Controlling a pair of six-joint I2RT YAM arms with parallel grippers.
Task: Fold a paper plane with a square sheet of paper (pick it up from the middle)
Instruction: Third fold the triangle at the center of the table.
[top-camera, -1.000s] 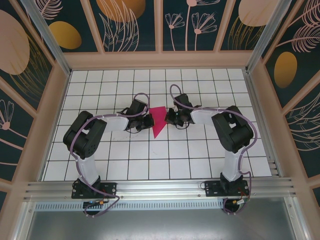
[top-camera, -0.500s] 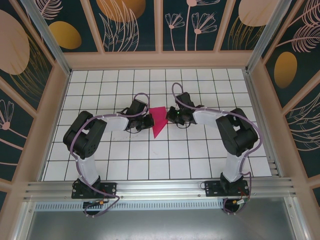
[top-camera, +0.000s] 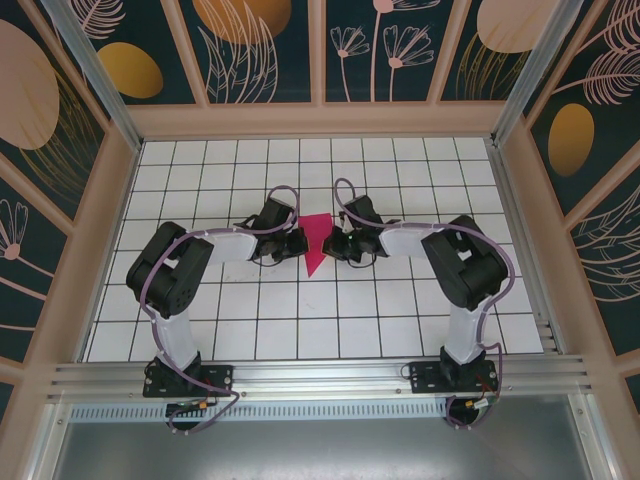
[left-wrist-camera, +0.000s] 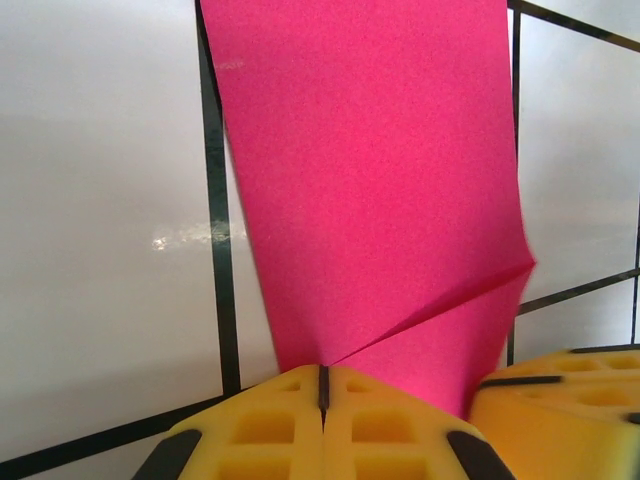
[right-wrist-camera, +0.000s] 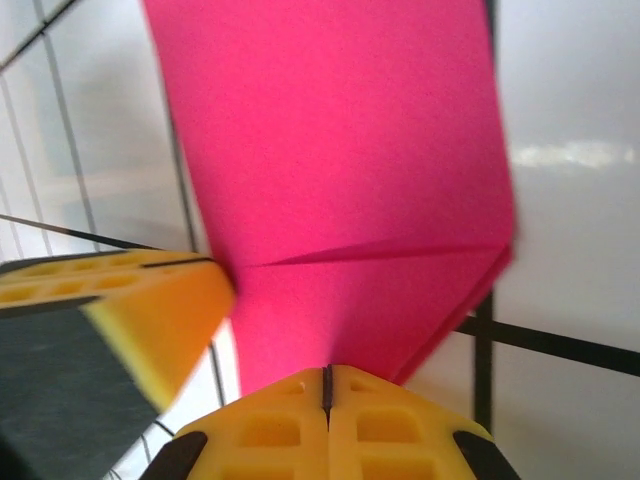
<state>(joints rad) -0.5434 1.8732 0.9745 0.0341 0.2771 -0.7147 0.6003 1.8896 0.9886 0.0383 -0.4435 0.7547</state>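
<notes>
White gridded bench (top-camera: 400, 300), leaf-print walls round it. Paper (top-camera: 316, 240) sits between the two end effectors as a creased pointed shape, with its point on the base side of both. It looks bent up along a crease near the tips.

Left end effector (top-camera: 297, 243): pads fully together, tip touching the paper's edge. A diagonal crease runs out straight ahead of its seam.

Right end effector (top-camera: 335, 245): same, pads together, tip at the opposite edge, a folded flap just ahead of it.

Can't tell whether either has an edge nipped between the pads or is only pressing on top. The two tips are just beside each other.

My read: mid-fold, setting a crease. To do it well:
- Use one tip as an anchor, pressing straight down.
- Drag the other along the fold line, away from the anchor, low and slow so the layers don't skew.

Risk: thin paper will likely buckle or slide if both tips push toward each other.
</notes>
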